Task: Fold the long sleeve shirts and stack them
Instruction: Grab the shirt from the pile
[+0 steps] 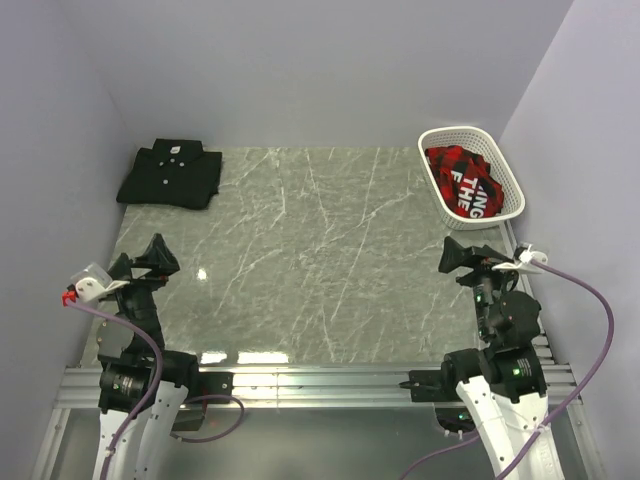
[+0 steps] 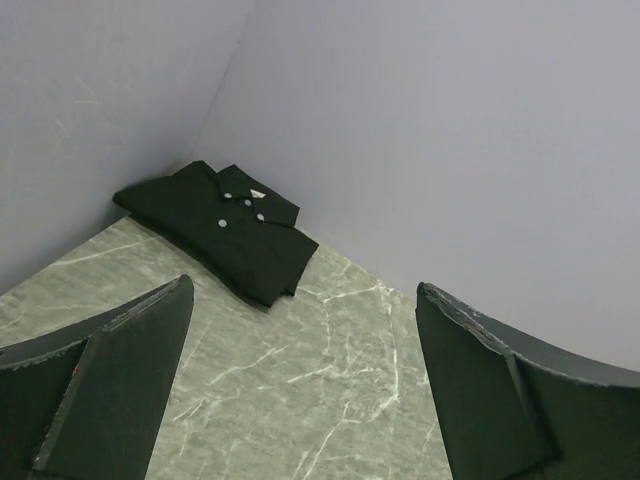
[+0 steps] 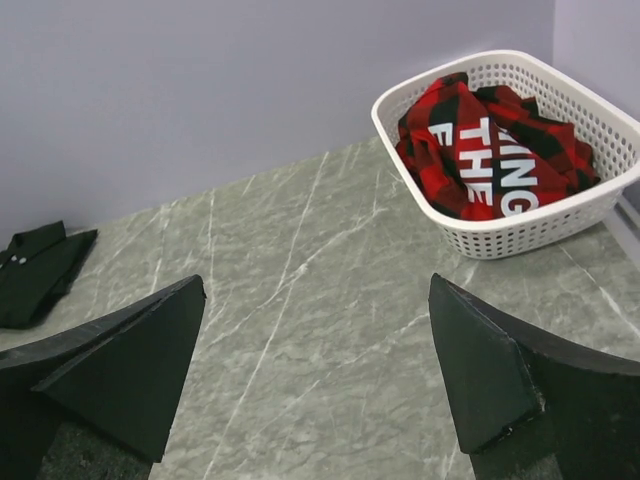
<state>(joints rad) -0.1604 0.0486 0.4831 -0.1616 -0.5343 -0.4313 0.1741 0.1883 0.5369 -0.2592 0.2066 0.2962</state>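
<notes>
The plain black collared shirt [image 1: 171, 176] lies folded at the table's far left corner; it also shows in the left wrist view [image 2: 222, 230] and at the left edge of the right wrist view [image 3: 35, 270]. The red-and-black plaid shirt [image 1: 465, 182] with white letters lies crumpled in the white mesh basket [image 1: 504, 168] at the far right, also seen in the right wrist view [image 3: 490, 150]. My left gripper [image 1: 155, 255] is open and empty above the near left of the table [image 2: 305, 300]. My right gripper [image 1: 462, 256] is open and empty near the basket's front [image 3: 318, 295].
Grey marble-patterned tabletop [image 1: 310, 260] between purple-grey walls on three sides. A metal rail [image 1: 310, 385] runs along the near edge by the arm bases. The basket [image 3: 520, 230] stands against the right wall.
</notes>
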